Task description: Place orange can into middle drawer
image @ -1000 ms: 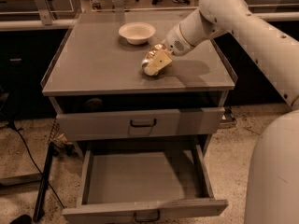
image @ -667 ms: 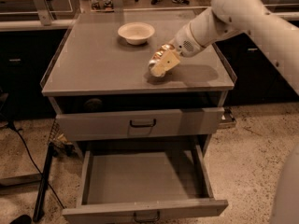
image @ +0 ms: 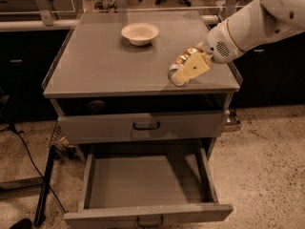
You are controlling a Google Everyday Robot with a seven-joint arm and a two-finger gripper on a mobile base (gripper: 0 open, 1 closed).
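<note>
My gripper (image: 189,67) is shut on the orange can (image: 176,75), a small can with a mottled orange-gold label. It holds the can tilted, silver end down, just above the front right part of the grey cabinet top (image: 95,66). The white arm reaches in from the upper right. The middle drawer (image: 143,181) is pulled open below, a wide shallow grey tray with nothing in it and a small dark loop handle (image: 148,221) on its front. It lies lower than the can, nearer the front and to its left.
A shallow cream bowl (image: 140,33) stands at the back of the cabinet top. A closed grey drawer front (image: 109,126) with a dark handle sits one tier above the open drawer. A dark stand and cables (image: 45,185) are on the speckled floor at the left.
The gripper has carried the can up off the cabinet top and moved it right and toward the front edge. The drawers and the bowl have not moved.
</note>
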